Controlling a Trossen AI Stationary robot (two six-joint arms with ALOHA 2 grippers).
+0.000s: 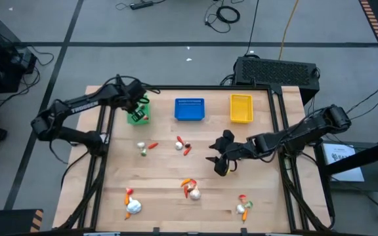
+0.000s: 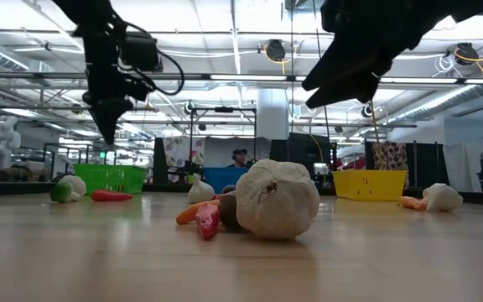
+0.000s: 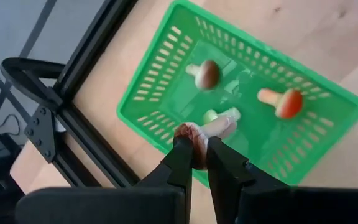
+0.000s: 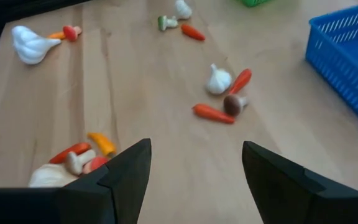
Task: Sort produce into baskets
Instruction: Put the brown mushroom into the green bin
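Produce (image 1: pixel 188 189) mostly unsorted: garlic, carrots, peppers and mushrooms lie in clusters across the surface (image 1: pixel 163 170). Green basket (image 3: pixel 166 81) holds three mushroom pieces. Blue basket (image 1: pixel 189 109) and yellow basket (image 1: pixel 241 108) look empty from above. My left tool (image 3: pixel 196 155) hangs over the green basket, pinching a brown-capped mushroom (image 3: pixel 209 129), not yet dropped. My right tool (image 4: pixel 194 163), fingers spread and empty, hovers mid-surface. Judged: early, most work left.
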